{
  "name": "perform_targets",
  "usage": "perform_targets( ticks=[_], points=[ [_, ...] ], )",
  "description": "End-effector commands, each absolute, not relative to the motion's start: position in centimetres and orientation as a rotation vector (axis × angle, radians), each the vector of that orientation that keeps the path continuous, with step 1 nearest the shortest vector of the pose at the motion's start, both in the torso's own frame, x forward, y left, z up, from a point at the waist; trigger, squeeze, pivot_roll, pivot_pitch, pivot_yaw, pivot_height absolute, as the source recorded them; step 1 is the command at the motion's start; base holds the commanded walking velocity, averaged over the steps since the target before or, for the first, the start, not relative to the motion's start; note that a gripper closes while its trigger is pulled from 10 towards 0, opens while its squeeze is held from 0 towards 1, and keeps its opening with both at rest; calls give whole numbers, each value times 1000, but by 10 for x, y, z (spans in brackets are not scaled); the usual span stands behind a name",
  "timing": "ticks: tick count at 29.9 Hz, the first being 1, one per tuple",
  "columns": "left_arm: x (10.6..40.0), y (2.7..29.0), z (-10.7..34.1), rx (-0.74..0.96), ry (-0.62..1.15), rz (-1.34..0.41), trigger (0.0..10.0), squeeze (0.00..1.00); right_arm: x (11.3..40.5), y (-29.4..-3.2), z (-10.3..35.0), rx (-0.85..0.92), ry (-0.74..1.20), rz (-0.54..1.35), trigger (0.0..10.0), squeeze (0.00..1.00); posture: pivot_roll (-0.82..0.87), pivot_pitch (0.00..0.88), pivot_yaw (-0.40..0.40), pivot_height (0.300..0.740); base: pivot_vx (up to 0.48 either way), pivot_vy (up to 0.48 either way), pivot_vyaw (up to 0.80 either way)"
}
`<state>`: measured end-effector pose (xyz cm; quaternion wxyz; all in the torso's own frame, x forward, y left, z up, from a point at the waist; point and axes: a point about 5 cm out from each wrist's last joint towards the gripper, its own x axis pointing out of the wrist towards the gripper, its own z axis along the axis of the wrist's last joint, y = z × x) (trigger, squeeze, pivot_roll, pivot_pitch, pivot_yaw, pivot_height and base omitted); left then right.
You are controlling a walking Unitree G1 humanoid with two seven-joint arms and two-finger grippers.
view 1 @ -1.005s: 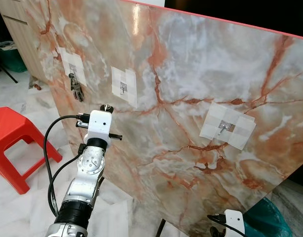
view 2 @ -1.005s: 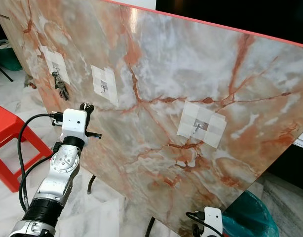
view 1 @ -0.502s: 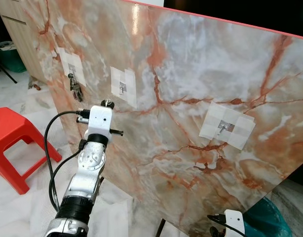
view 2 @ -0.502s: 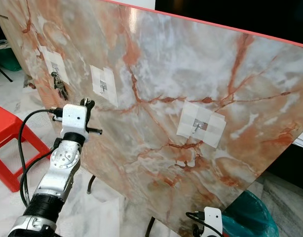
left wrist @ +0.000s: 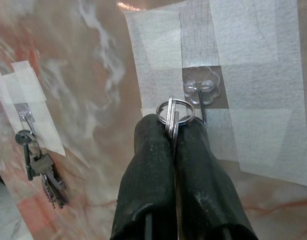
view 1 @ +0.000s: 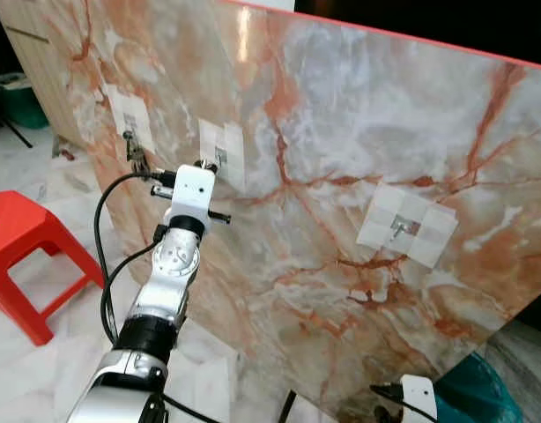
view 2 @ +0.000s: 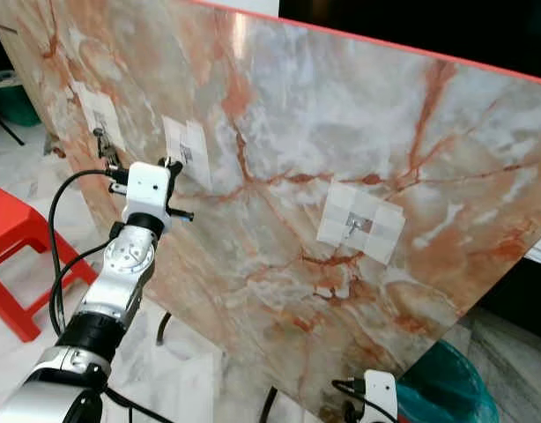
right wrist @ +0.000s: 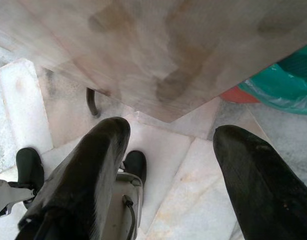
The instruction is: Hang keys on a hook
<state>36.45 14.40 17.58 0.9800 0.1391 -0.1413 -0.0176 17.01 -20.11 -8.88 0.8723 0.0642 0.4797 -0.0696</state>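
Note:
My left gripper (left wrist: pixel 172 131) is shut on a silver key ring (left wrist: pixel 175 111), held right in front of the middle hook (left wrist: pixel 203 95), a clear wire hook taped to the marble-patterned board (view 1: pixel 341 132). The ring sits just beside the hook's wire; whether they touch I cannot tell. In the left eye view the left gripper (view 1: pixel 200 165) is raised against the board by the middle hook (view 1: pixel 221 157). A second bunch of keys (left wrist: pixel 41 167) hangs on the leftmost hook (view 1: pixel 129 138). A third hook (view 1: pixel 400 226) is bare on the right. My right gripper (right wrist: pixel 168 150) hangs open low over the floor.
A red plastic stool (view 1: pixel 24 242) stands on the white tiled floor at the left. A green bin (view 1: pixel 15 97) sits far left, and a teal bag (view 2: pixel 447 379) lies under the board's lower right corner. The board leans on dark legs (right wrist: pixel 91 100).
My left arm has risen and moved right along the board, bringing the key ring from just below the middle hook up to it. The right arm has not moved.

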Motion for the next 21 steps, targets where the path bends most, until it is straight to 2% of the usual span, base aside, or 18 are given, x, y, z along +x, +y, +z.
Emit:
perform_targets(
  ticks=[1, 21],
  points=[
    [368, 138, 178, 292, -285, -53, 10000, 0, 169, -205, -88, 127, 1001, -153, 10000, 0, -20, 0, -85, 740, 0, 0, 0],
    [369, 128, 175, 359, -224, -124, 10000, 0, 170, -204, -88, 124, 1003, -146, 10000, 0, -17, 0, -85, 740, 0, 0, 0]
  ],
)
